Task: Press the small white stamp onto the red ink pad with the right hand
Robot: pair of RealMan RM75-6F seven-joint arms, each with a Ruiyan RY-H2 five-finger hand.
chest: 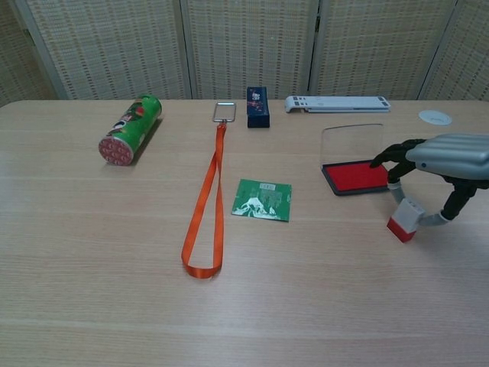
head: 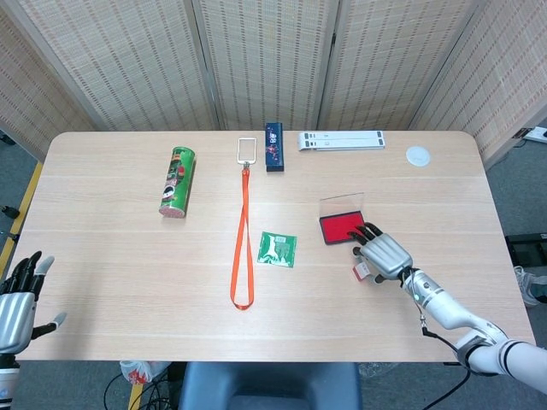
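Left hand point(head: 17, 299): fingers spread, holding nothing, off the table's near-left corner; idle. Green can point(head: 176, 182): on its side, toward the far-left. Orange lanyard point(head: 242, 235) and green packet point(head: 278, 248): mid-table. Red ink pad point(chest: 355, 177): lid up, right of centre. Small white stamp point(chest: 405, 219): tilted, just nearside of the pad, toward the near-right. Right hand point(chest: 443, 157): arched over the stamp, finger and thumb at its sides; we cannot tell if the pinch is firm. Step, we judge: grasping; next calls for lifting and pressing onto the red.

Right hand point(chest: 447, 157) palm-down on an outstretched arm, fingers point(chest: 396, 189) curled downward (pinch unclear), left hand point(head: 15, 298) idle, fingers spread, palm open
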